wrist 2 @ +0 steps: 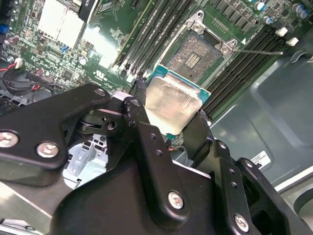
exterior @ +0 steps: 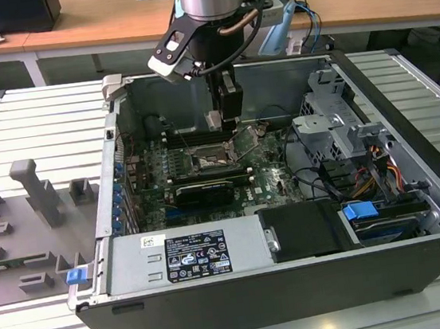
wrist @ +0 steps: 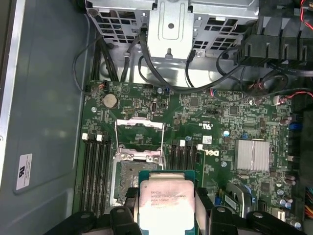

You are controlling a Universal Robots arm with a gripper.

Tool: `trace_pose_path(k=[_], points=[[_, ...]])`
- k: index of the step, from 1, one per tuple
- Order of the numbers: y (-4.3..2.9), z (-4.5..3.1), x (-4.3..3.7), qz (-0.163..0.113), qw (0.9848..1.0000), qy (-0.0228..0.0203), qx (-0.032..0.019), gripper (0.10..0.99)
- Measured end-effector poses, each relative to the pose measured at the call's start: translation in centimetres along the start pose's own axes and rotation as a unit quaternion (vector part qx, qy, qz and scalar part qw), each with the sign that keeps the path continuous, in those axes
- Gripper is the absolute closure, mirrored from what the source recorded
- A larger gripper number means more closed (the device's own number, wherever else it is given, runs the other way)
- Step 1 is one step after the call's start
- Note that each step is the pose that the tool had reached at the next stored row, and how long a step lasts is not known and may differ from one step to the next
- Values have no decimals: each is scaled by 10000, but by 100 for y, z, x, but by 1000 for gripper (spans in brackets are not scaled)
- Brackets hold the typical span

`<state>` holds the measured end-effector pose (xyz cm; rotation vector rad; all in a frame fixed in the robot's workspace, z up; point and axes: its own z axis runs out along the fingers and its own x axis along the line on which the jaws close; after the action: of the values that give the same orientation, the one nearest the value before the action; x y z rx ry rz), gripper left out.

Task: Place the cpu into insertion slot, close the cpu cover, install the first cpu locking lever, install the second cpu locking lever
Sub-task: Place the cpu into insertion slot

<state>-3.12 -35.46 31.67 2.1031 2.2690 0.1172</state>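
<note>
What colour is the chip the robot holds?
The chip has a dull silver top with a green rim; the second wrist view shows it best.

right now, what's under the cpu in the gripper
The cpu, clamped in the gripper, hangs above the green board. Beside its edge the insertion slot lies open, the cpu cover raised. The board patch directly beneath the chip is hidden by it.

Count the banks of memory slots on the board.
2. One bank lies on one side of the socket, the other bank on its opposite side. The held cpu covers part of the board, so more could be hidden.
</note>
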Motion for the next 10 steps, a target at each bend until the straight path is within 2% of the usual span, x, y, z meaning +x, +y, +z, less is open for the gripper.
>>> trace_pose_path(k=[10], points=[[-20, 62, 43, 22, 10000, -2, 0, 545]])
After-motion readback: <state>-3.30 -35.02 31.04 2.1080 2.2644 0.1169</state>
